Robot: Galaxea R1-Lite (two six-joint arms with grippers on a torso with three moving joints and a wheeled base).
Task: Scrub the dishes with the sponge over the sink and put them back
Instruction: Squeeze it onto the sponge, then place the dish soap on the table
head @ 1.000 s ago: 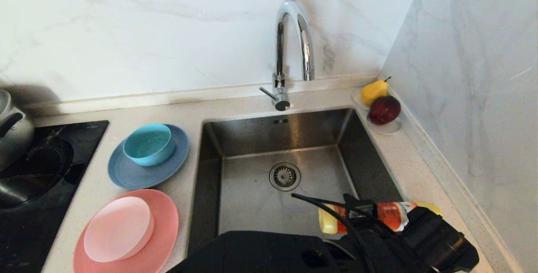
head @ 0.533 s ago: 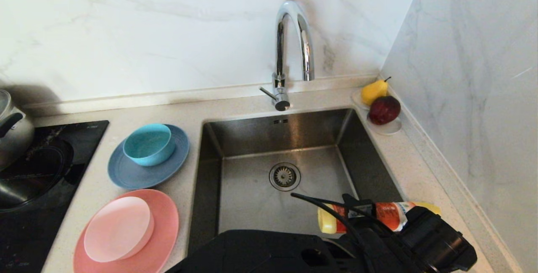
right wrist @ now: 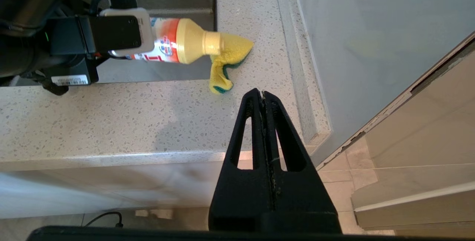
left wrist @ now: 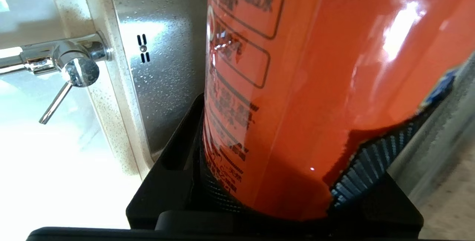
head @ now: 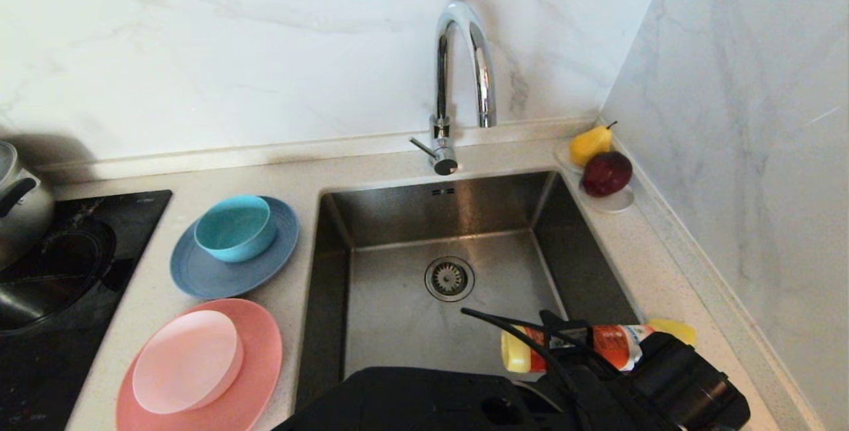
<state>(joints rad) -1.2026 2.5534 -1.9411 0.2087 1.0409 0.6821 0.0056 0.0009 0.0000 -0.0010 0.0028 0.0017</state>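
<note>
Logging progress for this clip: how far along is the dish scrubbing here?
Early prep. Nothing scrubbed: the teal bowl sits on the grey-blue plate, the pale pink bowl on the salmon plate, both stacks beside the empty sink. In hand: the left gripper holds the detergent bottle tipped onto the sponge. Right gripper shut, idle.

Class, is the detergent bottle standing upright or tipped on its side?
Tipped sideways: the left hand holds the bottle level, cap against the sponge.
</note>
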